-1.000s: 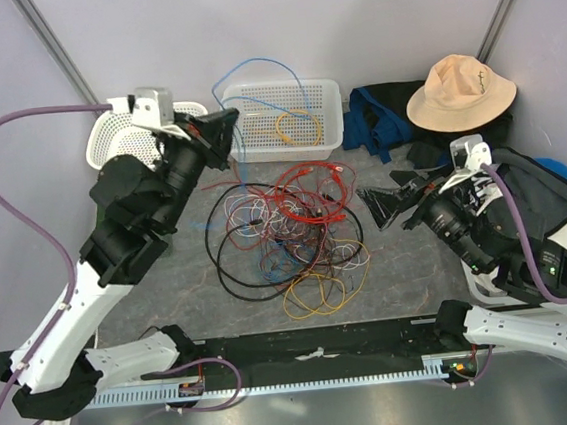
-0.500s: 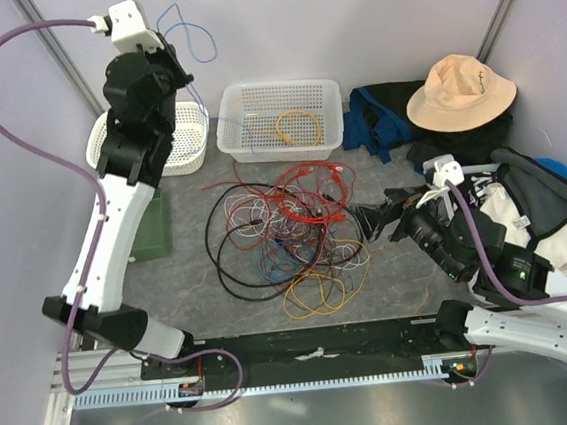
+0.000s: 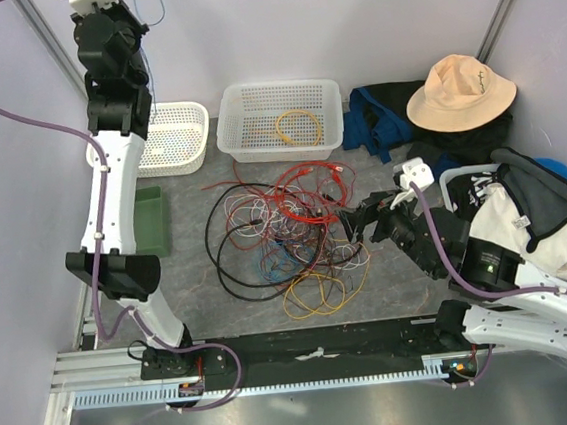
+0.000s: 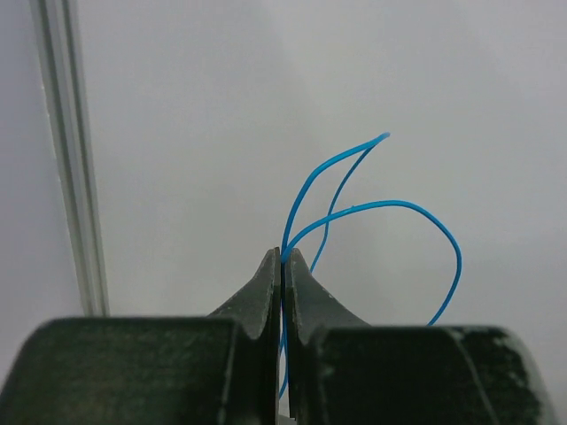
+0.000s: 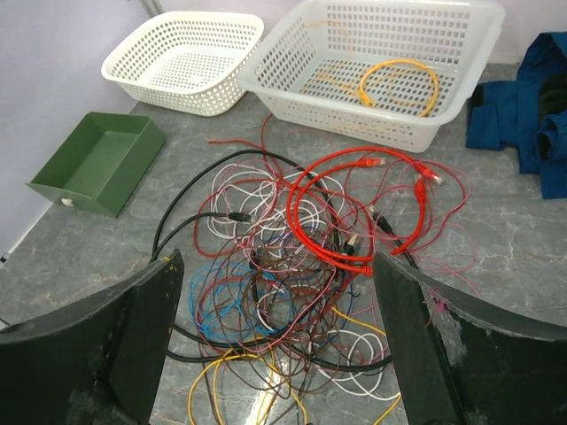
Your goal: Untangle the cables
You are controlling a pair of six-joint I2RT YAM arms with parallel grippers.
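The cables (image 3: 285, 232) lie in a tangled heap of red, orange, yellow, blue, white, maroon and black loops on the grey table. My left gripper (image 3: 135, 8) is raised high at the far left, in front of the back wall. It is shut on a thin blue cable (image 4: 425, 221) that loops above its fingertips (image 4: 283, 257). My right gripper (image 3: 353, 222) stands open at the right edge of the heap, and the tangle (image 5: 292, 266) shows between its fingers. One yellow cable (image 3: 297, 128) lies in the large white basket (image 3: 278, 97).
A smaller white basket (image 3: 171, 138) stands at the back left, with a green tray (image 3: 149, 220) in front of it. Dark and blue clothes (image 3: 380, 123), a tan hat (image 3: 460, 90) and more garments fill the right side.
My left arm has swung up and to the far left, carrying the blue cable away from the baskets. My right gripper has moved left to the edge of the tangle, still open.
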